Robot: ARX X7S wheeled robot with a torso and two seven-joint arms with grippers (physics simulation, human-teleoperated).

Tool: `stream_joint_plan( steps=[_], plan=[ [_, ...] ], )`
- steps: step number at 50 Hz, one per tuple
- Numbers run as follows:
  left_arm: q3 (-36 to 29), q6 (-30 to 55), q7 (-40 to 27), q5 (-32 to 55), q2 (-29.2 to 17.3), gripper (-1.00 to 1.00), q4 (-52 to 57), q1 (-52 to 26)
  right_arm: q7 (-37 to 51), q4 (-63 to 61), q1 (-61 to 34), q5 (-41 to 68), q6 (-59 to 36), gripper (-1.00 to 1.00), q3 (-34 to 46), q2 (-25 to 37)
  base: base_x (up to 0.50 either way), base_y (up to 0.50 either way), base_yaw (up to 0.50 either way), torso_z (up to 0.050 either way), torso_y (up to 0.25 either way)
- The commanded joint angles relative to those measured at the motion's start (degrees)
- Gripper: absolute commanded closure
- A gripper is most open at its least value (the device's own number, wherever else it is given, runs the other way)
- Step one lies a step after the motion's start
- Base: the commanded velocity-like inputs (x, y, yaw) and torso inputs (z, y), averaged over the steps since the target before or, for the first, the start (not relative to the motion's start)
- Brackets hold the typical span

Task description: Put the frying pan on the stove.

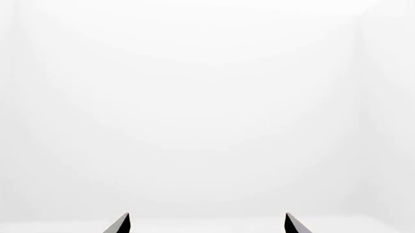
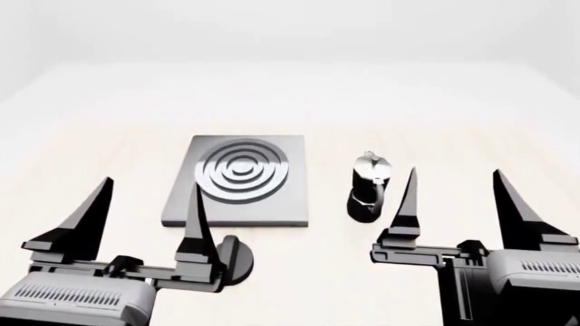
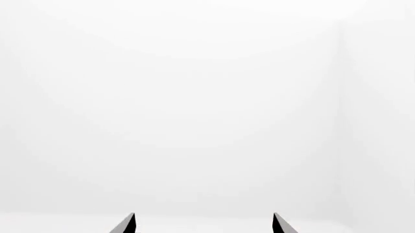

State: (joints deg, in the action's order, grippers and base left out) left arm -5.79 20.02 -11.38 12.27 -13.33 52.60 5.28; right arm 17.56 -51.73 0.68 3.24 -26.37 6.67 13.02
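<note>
The stove (image 2: pixel 240 180) is a flat grey metal slab with raised concentric rings, lying mid-table in the head view. The frying pan shows in the head view. My left gripper (image 2: pixel 151 183) is open and empty, raised at the near left in front of the stove. My right gripper (image 2: pixel 455 171) is open and empty at the near right. The left wrist view shows only that gripper's two spread tips (image 1: pixel 207 214) against white. The right wrist view shows the same, with its gripper (image 3: pixel 203 214) open on nothing.
A tall black moka pot (image 2: pixel 368 187) with a shiny lid stands just right of the stove, close to my right gripper's left finger. The small round black frying pan lies near the stove's front, partly hidden behind my left gripper. The light tabletop (image 2: pixel 299 272) extends all round.
</note>
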Motion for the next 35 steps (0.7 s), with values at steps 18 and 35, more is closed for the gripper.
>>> stream_joint_plan(
  steps=[18, 35],
  plan=[
    [-1.5, -1.1, -1.5, -0.8, -1.7, -1.0, 0.0, 0.1, 1.5, -0.2, -0.2, 1.1, -0.3, -1.0, 0.4, 1.3, 0.0, 0.0, 0.0, 0.045, -0.17],
    [0.2, -1.4, -2.0, 2.7, -2.1, -1.0, -0.1, 0.5, 2.8, -1.2, -0.3, 1.6, -1.7, -1.0, 0.4, 1.8, 0.0, 0.0, 0.0, 0.041, -0.161]
  ],
)
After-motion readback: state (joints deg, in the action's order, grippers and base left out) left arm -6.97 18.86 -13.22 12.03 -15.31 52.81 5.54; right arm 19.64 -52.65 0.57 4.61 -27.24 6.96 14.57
